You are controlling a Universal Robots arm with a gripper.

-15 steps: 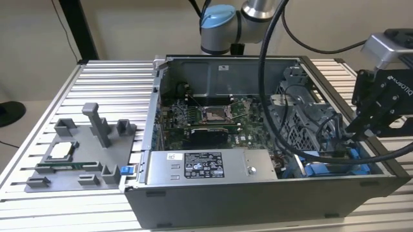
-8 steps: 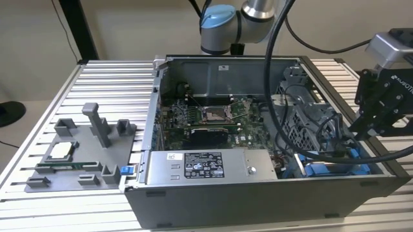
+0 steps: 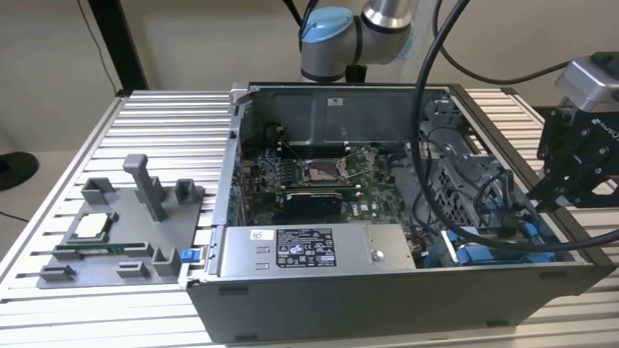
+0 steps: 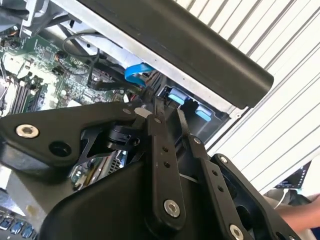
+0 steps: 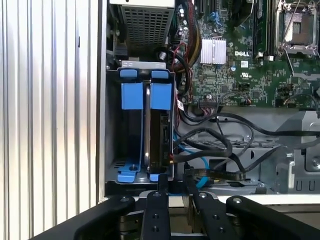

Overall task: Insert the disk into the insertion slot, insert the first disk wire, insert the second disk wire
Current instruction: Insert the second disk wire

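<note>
Blue-framed, the disk is sitting on edge in the slot just beyond the gripper, which is hovering with jaws drawn narrow, seemingly gripping nothing, likely placed for reaching the wire running into the disk's near end.

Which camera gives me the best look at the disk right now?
The first wrist view: the disk stands edge-on in the insertion slot, its blue frame plain. The exterior view shows blue plastic behind cables; the second wrist view, two blue tabs.
</note>
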